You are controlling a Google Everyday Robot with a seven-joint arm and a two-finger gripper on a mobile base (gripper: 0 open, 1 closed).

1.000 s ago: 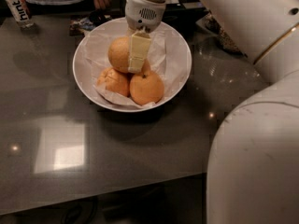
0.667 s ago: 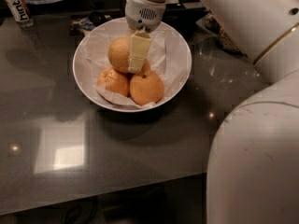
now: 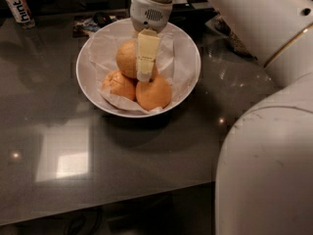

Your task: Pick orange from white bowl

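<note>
The white bowl (image 3: pixel 90 82) sits on the grey table and is lined with crinkled white paper. It holds three fruits. The orange (image 3: pixel 127 58), the largest and palest, lies at the back of the bowl. Two smaller, deeper-orange fruits lie in front of it, one at the left (image 3: pixel 119 85) and one at the right (image 3: pixel 154 94). My gripper (image 3: pixel 145 72) reaches down into the bowl from the far side. It is against the orange's right side, just above the right-hand small fruit. It hides part of the orange.
A water bottle (image 3: pixel 17 6) stands at the far left corner. Dark small items (image 3: pixel 93 21) lie behind the bowl. My white arm (image 3: pixel 264 131) fills the right side. The glossy table (image 3: pixel 63 155) ends at a front edge low in view.
</note>
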